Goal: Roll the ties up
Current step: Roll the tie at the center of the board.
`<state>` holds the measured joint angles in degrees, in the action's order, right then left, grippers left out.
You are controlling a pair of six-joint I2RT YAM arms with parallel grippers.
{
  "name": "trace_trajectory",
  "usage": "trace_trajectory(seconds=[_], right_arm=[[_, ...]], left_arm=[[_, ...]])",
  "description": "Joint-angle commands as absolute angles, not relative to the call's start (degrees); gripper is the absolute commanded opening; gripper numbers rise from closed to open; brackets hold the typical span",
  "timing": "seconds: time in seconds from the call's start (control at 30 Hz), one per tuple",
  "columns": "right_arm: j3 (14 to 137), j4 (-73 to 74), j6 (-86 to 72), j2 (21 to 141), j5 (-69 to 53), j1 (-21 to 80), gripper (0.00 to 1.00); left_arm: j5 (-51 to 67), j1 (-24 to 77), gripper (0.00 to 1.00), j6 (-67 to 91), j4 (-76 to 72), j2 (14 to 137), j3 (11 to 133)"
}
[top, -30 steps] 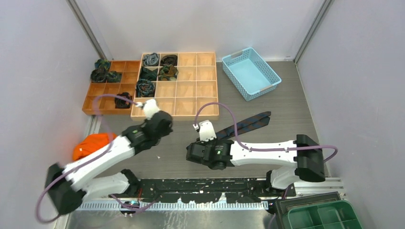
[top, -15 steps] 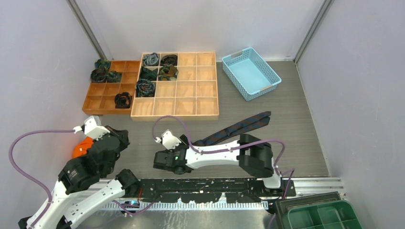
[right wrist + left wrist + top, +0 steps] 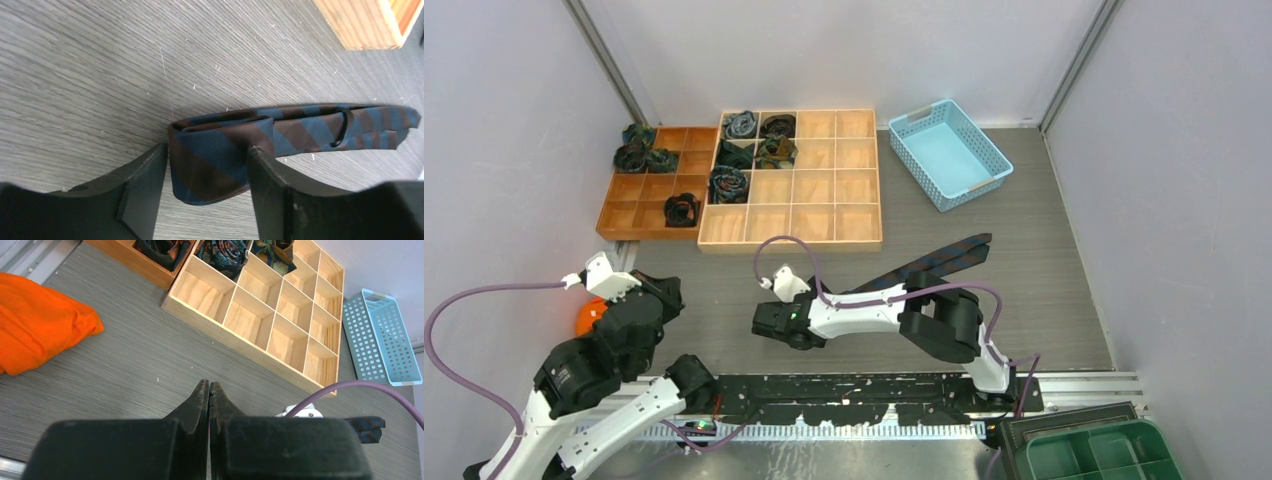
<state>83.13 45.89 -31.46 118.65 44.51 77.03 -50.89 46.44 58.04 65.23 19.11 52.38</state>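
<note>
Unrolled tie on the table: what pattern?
That tie has diagonal navy and brown stripes; right wrist view shows best.

Grey wood-grain table (image 3: 1024,270). At the rear, a light wooden compartment tray (image 3: 792,245) abuts a darker compartment tray (image 3: 629,236). A light blue perforated basket (image 3: 946,155) sits apart to the right. Orange cloth (image 3: 40,320) lies at the left. Green bin (image 3: 1094,455) at the near right.

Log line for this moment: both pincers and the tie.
Left pincer: shut, empty | Right pincer: open, astride folded end of tie | Rolling: barely begun, rest lying flat
</note>
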Motion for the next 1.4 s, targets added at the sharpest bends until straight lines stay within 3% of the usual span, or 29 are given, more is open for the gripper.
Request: trace_trajectory(seconds=[0.0,0.2,0.47,0.7,0.97,1.37], right_arm=[[80.4,43.3,-32.7,117.6,40.9,74.9,0.60],[76.7,41.4,-35.1,115.9,35.7,72.3,0.38],[75.9,35.3,-35.2,111.0,30.0,70.1,0.23],[75.9,26.9,-37.9,99.9,15.9,68.5,0.23],[64.6,9.1,-47.5,96.3,-6.3,62.3,0.23],[48.8,-16.7,-58.9,95.1,-15.4,59.7,0.23]], left_arm=[[-53.6,46.4,0.00,57.4,65.0,18.8,53.9],[-54.1,46.5,0.00,56.3,64.7,18.5,54.1],[-53.4,46.5,0.00,53.8,60.8,19.8,54.1],[-52.8,46.5,0.00,48.6,54.6,24.0,55.7],[-49.6,46.4,0.00,44.5,47.2,28.5,55.8],[-47.2,46.4,0.00,42.3,44.1,32.3,55.8]])
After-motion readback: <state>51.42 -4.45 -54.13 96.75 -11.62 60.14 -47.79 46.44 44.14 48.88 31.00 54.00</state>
